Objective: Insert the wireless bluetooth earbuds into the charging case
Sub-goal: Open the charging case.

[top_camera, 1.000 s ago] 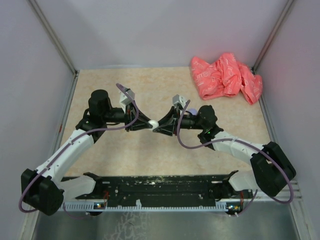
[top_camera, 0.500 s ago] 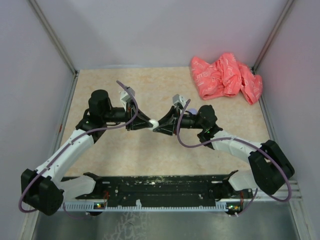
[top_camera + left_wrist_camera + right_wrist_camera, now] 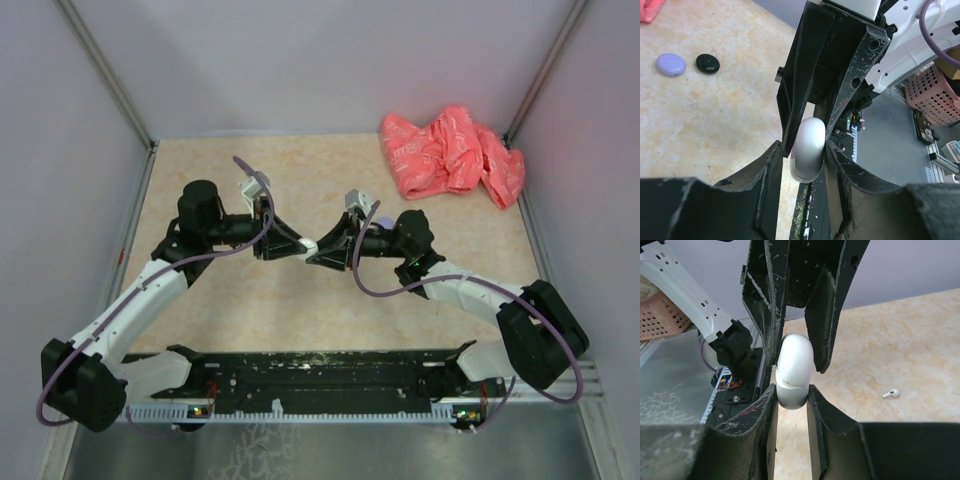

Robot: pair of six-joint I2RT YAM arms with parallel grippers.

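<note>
A white charging case [image 3: 309,247] hangs above the table's middle, held by my right gripper; the two grippers meet tip to tip. My left gripper [image 3: 802,147] is opening around one end of the case [image 3: 807,150], and my right gripper [image 3: 791,390] is shut on the other end [image 3: 792,371]. A thin seam crosses the case, and its lid looks closed. One white earbud [image 3: 890,393] lies loose on the table, to the right in the right wrist view. The other earbuds are out of view.
A round lavender case [image 3: 670,64] and a round black case [image 3: 707,63] lie side by side on the table. A crumpled pink cloth [image 3: 452,152] sits at the back right corner. Grey walls enclose the table on three sides.
Only the right gripper stays closed on the white case at the same spot. The left wrist has turned slightly; the left gripper is letting go of the case.
</note>
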